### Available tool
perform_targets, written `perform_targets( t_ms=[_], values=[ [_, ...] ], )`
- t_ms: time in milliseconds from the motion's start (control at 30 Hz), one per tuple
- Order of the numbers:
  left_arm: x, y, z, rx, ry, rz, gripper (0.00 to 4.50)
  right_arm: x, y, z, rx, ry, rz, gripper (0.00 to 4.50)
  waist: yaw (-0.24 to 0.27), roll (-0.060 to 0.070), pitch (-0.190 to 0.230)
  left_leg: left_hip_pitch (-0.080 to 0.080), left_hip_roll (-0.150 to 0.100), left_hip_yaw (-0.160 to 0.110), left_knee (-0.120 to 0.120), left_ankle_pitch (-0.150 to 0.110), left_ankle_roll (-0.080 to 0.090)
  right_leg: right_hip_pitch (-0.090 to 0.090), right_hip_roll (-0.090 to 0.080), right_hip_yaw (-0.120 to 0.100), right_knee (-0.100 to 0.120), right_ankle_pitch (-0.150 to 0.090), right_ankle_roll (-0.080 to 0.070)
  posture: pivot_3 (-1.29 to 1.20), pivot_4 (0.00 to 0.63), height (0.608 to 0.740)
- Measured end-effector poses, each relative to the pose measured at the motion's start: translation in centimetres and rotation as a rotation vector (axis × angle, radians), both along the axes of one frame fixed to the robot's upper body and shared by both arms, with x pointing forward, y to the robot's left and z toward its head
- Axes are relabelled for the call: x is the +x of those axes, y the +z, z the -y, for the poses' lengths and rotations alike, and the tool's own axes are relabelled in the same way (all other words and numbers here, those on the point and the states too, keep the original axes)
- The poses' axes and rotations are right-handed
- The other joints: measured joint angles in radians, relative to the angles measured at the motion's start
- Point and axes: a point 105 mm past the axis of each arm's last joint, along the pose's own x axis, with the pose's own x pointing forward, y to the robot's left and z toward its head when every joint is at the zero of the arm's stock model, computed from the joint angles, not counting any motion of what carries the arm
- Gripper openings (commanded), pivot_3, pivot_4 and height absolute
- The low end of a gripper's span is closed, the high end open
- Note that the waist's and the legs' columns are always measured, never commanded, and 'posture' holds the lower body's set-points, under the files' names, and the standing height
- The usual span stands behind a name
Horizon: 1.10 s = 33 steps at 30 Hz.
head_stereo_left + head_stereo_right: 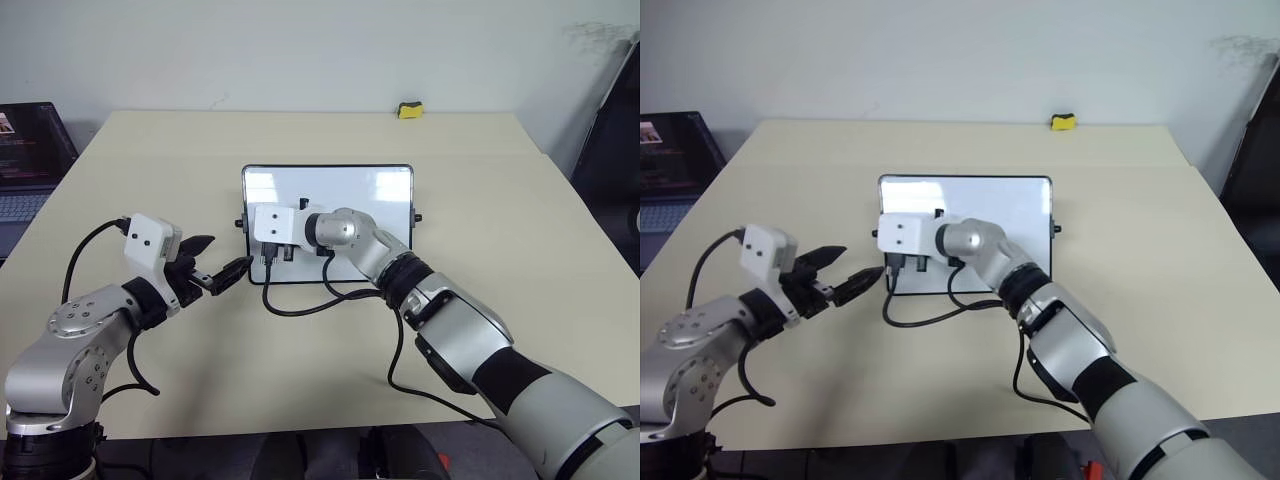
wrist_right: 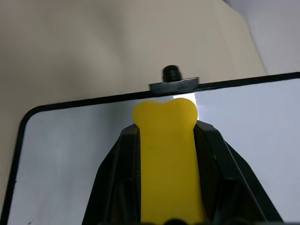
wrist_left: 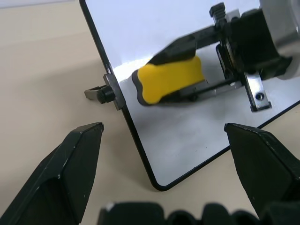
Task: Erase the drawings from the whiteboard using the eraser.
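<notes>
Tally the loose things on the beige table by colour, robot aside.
Yellow: 2, the small yellow sponge eraser gripped by the right hand, and a small yellow block at the far edge.
White: 1, the black-framed glossy whiteboard.
Total: 3

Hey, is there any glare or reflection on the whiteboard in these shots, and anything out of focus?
Left wrist view: the glossy whiteboard mirrors the eraser as a faint dark reflection, and the left gripper's near fingers look soft. Right wrist view: a bright glare patch sits beside the eraser's tip. Left eye view: a window-like sheen brightens the board's upper left.
</notes>
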Motion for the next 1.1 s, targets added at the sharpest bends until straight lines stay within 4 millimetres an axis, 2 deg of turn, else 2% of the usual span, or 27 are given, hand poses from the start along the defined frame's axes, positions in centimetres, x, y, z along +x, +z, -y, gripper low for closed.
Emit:
perform_targets(
  t_ms=[67, 233, 367, 567, 700, 800, 933, 1100],
  values=[
    [-0.1, 0.1, 0.1, 0.003, -0.005, 0.005, 4.5, 0.3, 0.2, 0.0, 0.014, -0.017, 0.029, 1.19, 0.0, 0.0, 0.0, 0.0, 0.0, 0.0, 0.0, 0.0, 0.0, 0.0, 0.0, 0.0, 0.0, 0.0, 0.0, 0.0, 0.15, 0.74],
    [-0.3, 0.0, 0.3, 0.003, -0.01, 0.001, 4.5, 1.9, 3.2, 0.8, 0.053, -0.093, 0.166, 1.19, 0.001, 0.0, 0.0, 0.0, 0.0, 0.0, 0.0, 0.0, -0.001, 0.0, 0.0, 0.0, 0.0, 0.001, -0.001, 0.0, 0.15, 0.74],
    [-0.4, -0.2, 0.3, 0.002, -0.011, -0.005, 4.5, 1.6, 2.3, 0.9, 0.023, -0.06, 0.132, 1.19, 0.0, 0.0, 0.0, 0.0, 0.001, 0.001, 0.0, 0.0, -0.001, -0.001, 0.001, 0.0, 0.0, 0.001, -0.001, 0.0, 0.15, 0.74],
    [-0.4, -0.1, 0.4, -0.003, -0.019, -0.001, 4.5, -0.4, -1.1, 0.6, -0.099, 0.06, 0.034, 1.19, 0.0, 0.0, 0.0, 0.001, 0.001, 0.0, 0.001, 0.0, -0.001, 0.001, 0.001, 0.0, 0.001, 0.001, -0.001, 0.0, 0.15, 0.74],
    [-0.4, -0.1, 0.5, -0.003, -0.02, -0.001, 4.5, -0.4, -1.2, 0.6, -0.112, 0.06, 0.062, 1.19, 0.001, 0.0, 0.0, 0.001, 0.001, 0.0, 0.001, 0.0, -0.001, 0.001, 0.001, 0.0, 0.001, 0.001, -0.002, 0.0, 0.15, 0.74],
    [-0.4, -0.1, 0.5, -0.004, -0.02, -0.002, 4.5, 0.3, 0.0, 0.6, -0.081, 0.022, 0.134, 1.19, 0.002, 0.0, 0.0, 0.001, 0.001, 0.0, 0.001, 0.001, -0.002, 0.0, 0.001, 0.0, 0.002, 0.001, -0.003, 0.0, 0.15, 0.74],
    [-0.5, -0.1, 0.5, -0.005, -0.021, -0.002, 4.5, 2.0, 3.3, 1.4, -0.038, -0.059, 0.271, 1.18, 0.002, 0.0, 0.0, 0.0, 0.001, 0.0, 0.001, 0.001, -0.002, 0.0, 0.001, 0.0, 0.0, 0.001, -0.003, 0.0, 0.15, 0.74],
    [-0.5, -0.1, 0.5, -0.005, -0.022, -0.003, 4.5, 1.7, 2.6, 1.5, -0.068, -0.023, 0.242, 1.18, 0.0, 0.0, 0.0, 0.0, 0.002, 0.001, 0.0, 0.001, -0.002, -0.001, 0.002, 0.0, 0.0, 0.001, -0.003, 0.0, 0.15, 0.74]
  ],
)
